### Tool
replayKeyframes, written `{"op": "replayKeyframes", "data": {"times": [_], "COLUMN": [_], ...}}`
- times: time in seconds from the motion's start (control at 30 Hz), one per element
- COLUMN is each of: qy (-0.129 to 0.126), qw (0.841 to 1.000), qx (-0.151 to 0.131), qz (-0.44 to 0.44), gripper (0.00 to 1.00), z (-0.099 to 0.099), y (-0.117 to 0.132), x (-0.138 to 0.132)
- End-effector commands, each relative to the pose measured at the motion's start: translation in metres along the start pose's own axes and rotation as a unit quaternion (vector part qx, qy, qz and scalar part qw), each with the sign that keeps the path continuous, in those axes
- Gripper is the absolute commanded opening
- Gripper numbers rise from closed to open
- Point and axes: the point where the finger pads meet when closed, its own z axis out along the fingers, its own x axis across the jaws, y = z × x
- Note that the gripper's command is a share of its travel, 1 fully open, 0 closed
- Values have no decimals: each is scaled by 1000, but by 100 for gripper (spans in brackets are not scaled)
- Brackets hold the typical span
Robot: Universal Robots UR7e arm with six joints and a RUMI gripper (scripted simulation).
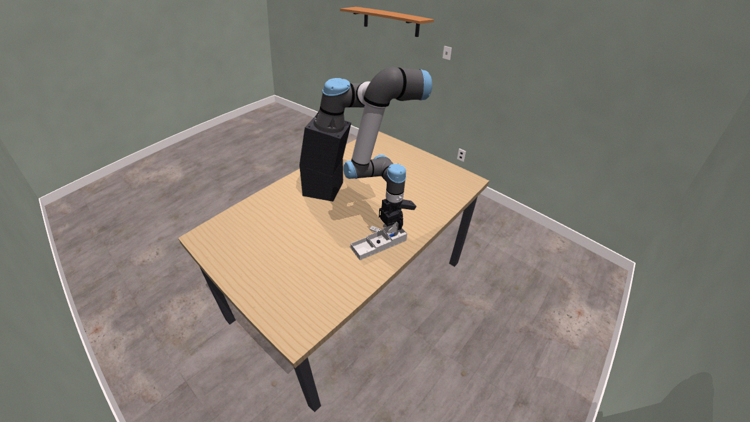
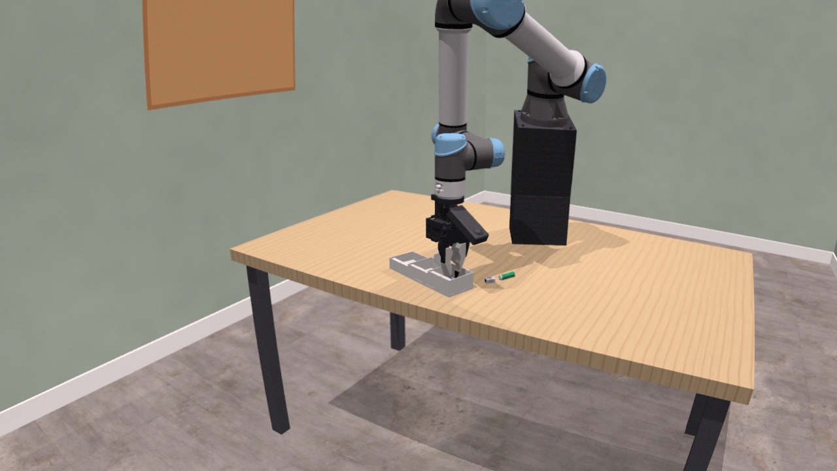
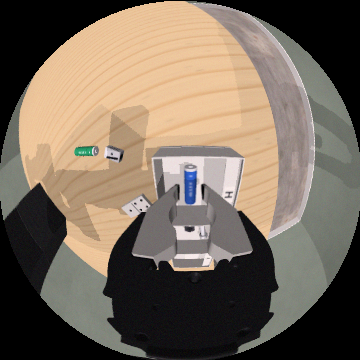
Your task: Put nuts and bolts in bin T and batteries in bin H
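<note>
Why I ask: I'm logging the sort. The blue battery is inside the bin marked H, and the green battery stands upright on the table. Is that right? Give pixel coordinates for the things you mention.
Not quite: the green battery [image 2: 507, 275] [image 3: 86, 151] lies on its side on the table [image 1: 262, 251] [image 2: 643, 292] [image 3: 175, 75], as the wrist view shows. The blue battery [image 1: 392, 234] [image 3: 190, 186] is indeed inside the bin marked H [image 1: 399, 240] [image 2: 461, 286] [image 3: 197, 151].

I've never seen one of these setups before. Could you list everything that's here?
Table: one, pale wood
Joined bins: three, grey-white, on table
Blue battery: one, in bin H, between parted fingertips
Green battery: one, on table
Sharpener-like piece: one, silver, beside green battery
Domino: one, white, beside bins
Small pieces: one black, one silver, middle bin
Shelf: one, orange, wall
Wall plates: two, white
Pedestal: one, black
Arm: one, grey-blue
Gripper: one, black-grey, open
</note>
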Motion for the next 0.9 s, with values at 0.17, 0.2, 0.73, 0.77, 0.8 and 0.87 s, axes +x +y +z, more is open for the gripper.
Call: {"op": "replayKeyframes", "data": {"times": [0.17, 0.2, 0.73, 0.77, 0.8, 0.87], "qy": [1, 1, 1, 1, 1, 1], "qw": [1000, 1000, 1000, 1000, 1000, 1000], "qx": [0, 0, 0, 0, 0, 0], "qz": [0, 0, 0, 0, 0, 0], "gripper": [17, 17, 17, 17, 17, 17], "z": [0, 0, -8, -10, -11, -14], "y": [0, 0, 0, 0, 0, 0], "x": [0, 0, 0, 0, 0, 0]}}
